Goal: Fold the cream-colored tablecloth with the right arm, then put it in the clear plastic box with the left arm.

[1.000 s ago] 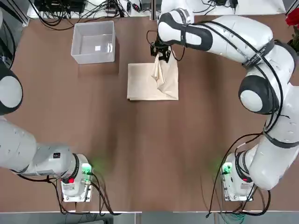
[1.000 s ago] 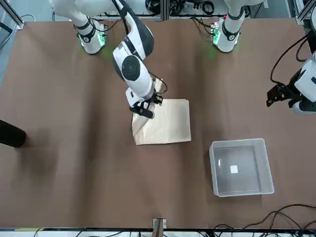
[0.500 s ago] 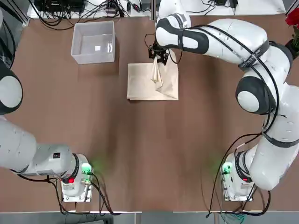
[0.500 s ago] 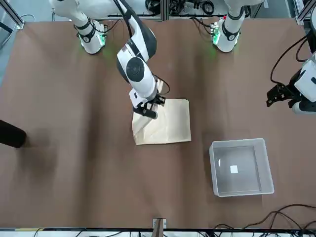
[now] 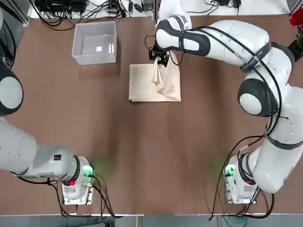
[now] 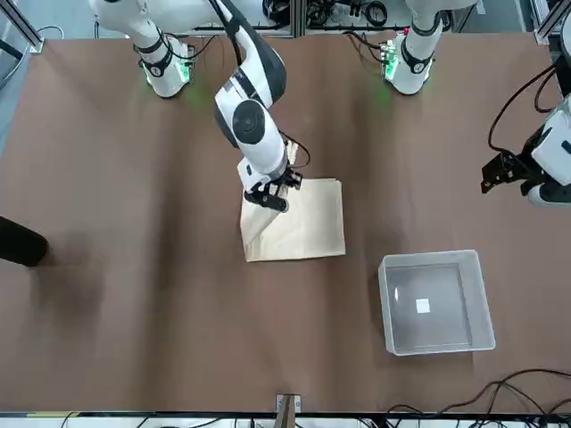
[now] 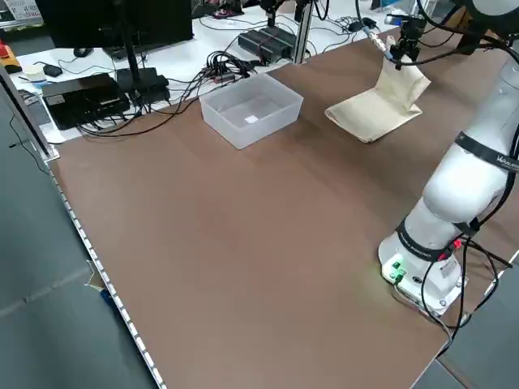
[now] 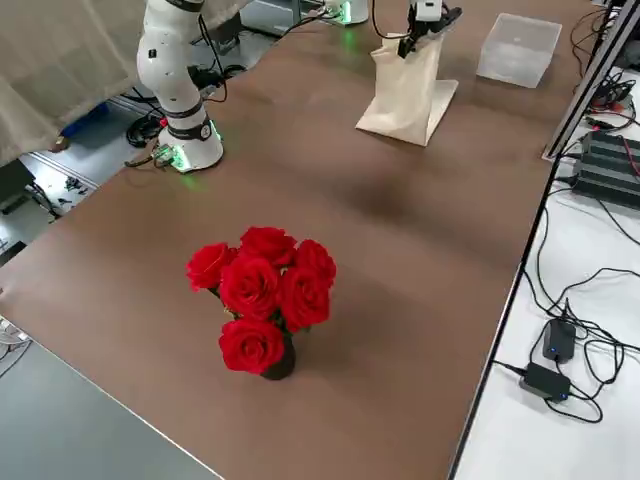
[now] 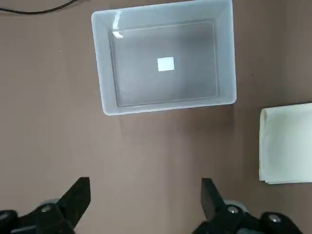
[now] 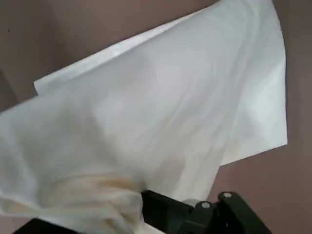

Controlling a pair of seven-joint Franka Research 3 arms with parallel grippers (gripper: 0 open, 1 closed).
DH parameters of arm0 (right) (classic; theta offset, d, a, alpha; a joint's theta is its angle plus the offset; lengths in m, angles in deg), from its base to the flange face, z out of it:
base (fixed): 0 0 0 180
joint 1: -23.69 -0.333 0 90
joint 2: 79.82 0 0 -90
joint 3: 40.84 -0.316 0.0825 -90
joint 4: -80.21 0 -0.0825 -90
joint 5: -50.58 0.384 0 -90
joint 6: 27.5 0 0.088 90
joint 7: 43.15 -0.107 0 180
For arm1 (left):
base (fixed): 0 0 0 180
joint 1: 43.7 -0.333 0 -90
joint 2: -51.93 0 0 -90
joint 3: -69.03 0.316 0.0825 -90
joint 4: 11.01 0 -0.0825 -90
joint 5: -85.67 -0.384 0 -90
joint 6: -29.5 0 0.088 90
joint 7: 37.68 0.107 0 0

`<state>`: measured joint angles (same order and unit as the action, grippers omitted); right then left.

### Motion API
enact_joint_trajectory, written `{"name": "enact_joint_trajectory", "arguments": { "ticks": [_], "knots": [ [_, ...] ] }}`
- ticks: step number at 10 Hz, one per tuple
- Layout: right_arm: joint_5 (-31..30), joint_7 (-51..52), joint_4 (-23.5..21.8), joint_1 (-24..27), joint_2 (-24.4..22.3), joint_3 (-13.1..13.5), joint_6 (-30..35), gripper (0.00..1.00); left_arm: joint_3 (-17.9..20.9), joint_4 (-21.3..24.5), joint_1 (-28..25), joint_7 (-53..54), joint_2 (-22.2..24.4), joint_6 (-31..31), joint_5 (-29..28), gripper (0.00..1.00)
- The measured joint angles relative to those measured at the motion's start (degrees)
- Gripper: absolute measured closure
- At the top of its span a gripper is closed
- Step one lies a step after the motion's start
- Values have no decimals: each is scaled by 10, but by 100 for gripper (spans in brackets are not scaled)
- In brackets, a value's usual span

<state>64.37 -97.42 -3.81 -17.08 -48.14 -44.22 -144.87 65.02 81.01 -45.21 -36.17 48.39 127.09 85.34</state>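
Observation:
The cream-colored tablecloth (image 5: pixel 147 85) lies as a folded rectangle at the far middle of the table, also seen in the front view (image 6: pixel 312 227). My right gripper (image 5: pixel 158 56) is shut on one of its far corners and holds that corner up, so a flap of fabric hangs from the fingers (image 6: pixel 272 198). In the right wrist view the cloth (image 10: pixel 156 112) covers the fingertips. The clear plastic box (image 5: pixel 94 59) stands to the cloth's left with nothing in it. My left gripper (image 9: pixel 145 195) hovers open above bare table near the box (image 9: pixel 168 105), off at the table's left side (image 6: pixel 504 169).
A vase of red roses (image 8: pixel 262 295) stands on the robot's right part of the table. Cables and electronics (image 5: pixel 61 7) lie beyond the far edge. A dark object (image 6: pixel 18 242) sits at the left edge of the front view.
My right gripper has shifted a little toward the robot's left, carrying the lifted cloth corner over the rest of the cloth. The left arm has stayed still.

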Motion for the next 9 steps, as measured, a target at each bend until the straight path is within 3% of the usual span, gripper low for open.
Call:
{"name": "enact_joint_trajectory", "arguments": {
  "ticks": [9],
  "knots": [
    [0,-2,24,0,2,3,0,100,-1,0,0,0,-10,0,0,0]
  ]
}}
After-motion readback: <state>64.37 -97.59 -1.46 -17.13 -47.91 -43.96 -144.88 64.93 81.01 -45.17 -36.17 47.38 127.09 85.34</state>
